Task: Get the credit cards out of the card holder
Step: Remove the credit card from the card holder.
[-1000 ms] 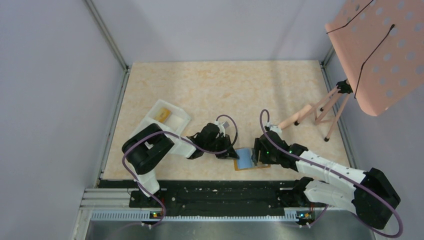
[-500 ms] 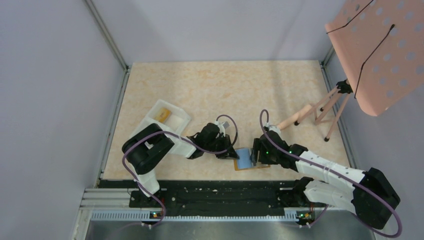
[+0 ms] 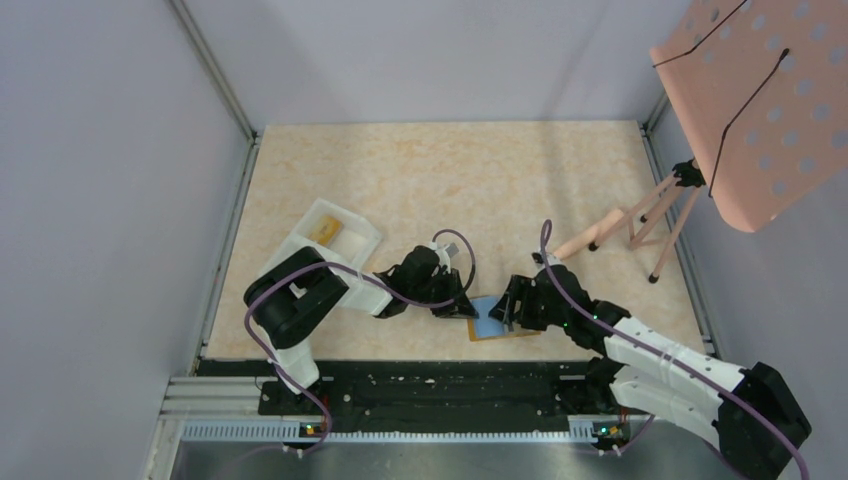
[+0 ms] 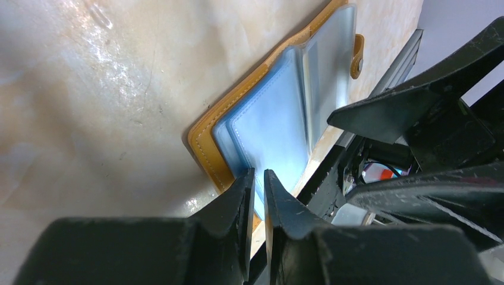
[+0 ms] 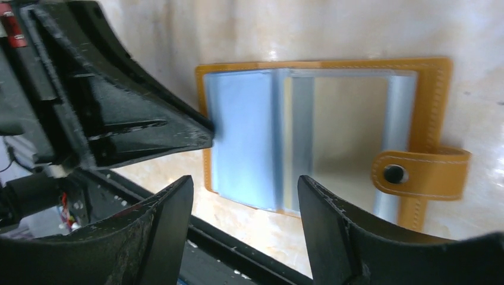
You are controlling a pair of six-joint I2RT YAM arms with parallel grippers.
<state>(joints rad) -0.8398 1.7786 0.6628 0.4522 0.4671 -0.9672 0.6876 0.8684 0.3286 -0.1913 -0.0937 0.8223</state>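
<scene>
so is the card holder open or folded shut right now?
Open. The card holder lies spread flat on the table, both halves of clear sleeves exposed, snap tab unfastened and folded back inward over a sleeve.

— What colour is the holder [image 5: 431, 89]?
— Tan-orange, with pale stitching round its rim. The tab [image 5: 437, 172] is the same orange, with a dark stud [image 5: 392, 173].
— And inside it?
— A light blue card [image 5: 243, 136], beside a clear glossy sleeve [image 5: 350, 130] that shows tan through.
— The worktop [image 3: 450, 170]?
— Pale beige, marbled with peach veins.
— The hands?
— Both black, the left hand [image 4: 258, 175] and the right hand [image 5: 243, 187]. The arms [image 3: 660, 345] are white and black, the cables [image 3: 543, 235] purple.
— What else?
— A white tray [image 3: 298, 242], a pink board [image 3: 770, 100] dotted with round holes, and lilac-grey walls [image 3: 100, 200].
</scene>
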